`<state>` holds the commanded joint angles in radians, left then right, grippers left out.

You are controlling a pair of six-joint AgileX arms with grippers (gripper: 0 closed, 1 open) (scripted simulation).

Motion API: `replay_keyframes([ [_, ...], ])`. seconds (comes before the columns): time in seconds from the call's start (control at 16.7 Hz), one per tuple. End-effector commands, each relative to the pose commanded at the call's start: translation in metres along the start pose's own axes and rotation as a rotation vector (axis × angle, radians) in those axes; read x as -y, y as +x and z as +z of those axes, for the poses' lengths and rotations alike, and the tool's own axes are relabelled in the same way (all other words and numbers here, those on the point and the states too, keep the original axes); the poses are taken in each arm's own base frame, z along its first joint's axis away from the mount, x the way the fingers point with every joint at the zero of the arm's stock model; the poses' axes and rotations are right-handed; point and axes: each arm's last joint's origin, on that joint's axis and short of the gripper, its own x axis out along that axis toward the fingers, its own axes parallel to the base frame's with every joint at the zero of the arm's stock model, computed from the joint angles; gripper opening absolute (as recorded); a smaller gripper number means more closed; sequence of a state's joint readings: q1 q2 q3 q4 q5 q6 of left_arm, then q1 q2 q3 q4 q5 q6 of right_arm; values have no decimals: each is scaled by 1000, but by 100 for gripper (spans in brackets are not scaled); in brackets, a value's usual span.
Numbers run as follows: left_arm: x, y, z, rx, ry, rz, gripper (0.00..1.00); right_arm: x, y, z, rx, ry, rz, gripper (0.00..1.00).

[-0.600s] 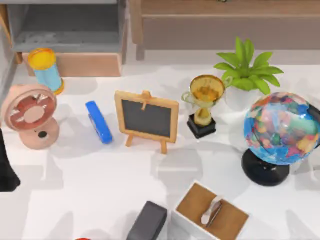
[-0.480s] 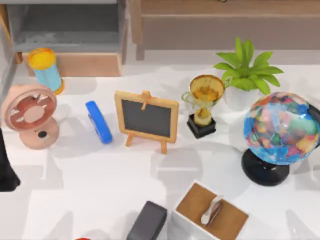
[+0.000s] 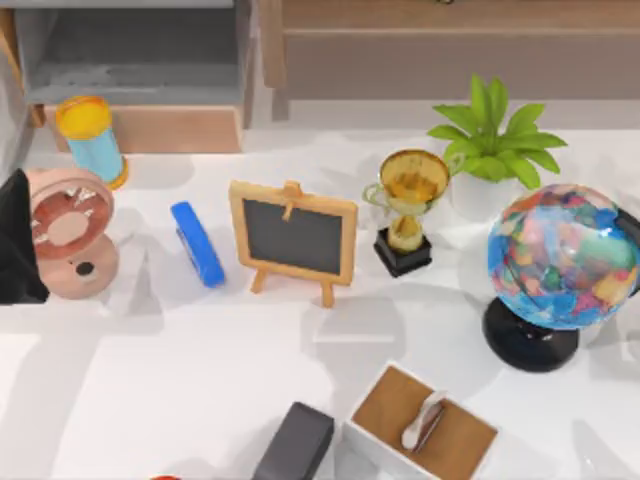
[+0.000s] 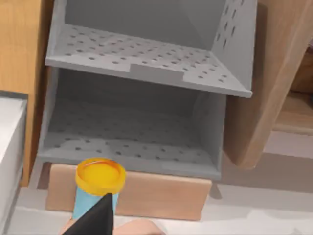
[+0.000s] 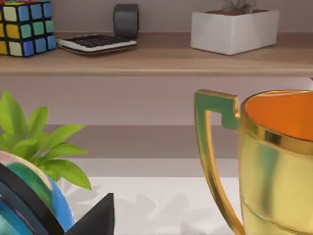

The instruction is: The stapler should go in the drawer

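- Reaching for the stapler (image 3: 197, 243) was your step; it lay at 9 o'clock of the chalkboard (image 3: 293, 237), untouched.
- Left arm (image 3: 18, 240) sat at 9 o'clock; finger spread: cannot tell.
- You needed a grip across its narrow sides, then the drawer (image 3: 130, 60) at 11 o'clock.

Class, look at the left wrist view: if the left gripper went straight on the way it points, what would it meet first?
Most likely the blue cylinder with its yellow cap, standing just ahead of the left gripper. Behind it come the drawer's tan front and grey inside. Depth is hard to judge, so it might pass just over the cap.
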<state>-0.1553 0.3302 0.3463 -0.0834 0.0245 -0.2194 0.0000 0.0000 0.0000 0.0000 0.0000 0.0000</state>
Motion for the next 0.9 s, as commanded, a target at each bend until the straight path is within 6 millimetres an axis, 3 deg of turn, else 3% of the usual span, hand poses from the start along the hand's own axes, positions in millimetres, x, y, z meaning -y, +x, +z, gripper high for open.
replay_keyframes([
  [0.24,33,38,66,-147,-182,-93,100,0,0,0,0,0,0,100],
  [0.48,71,105,95,-385,-334,-94,100,0,0,0,0,0,0,100],
  [0.66,95,165,85,-604,-401,-9,100,0,0,0,0,0,0,100],
  [0.9,109,235,36,-888,-425,186,100,0,0,0,0,0,0,100],
])
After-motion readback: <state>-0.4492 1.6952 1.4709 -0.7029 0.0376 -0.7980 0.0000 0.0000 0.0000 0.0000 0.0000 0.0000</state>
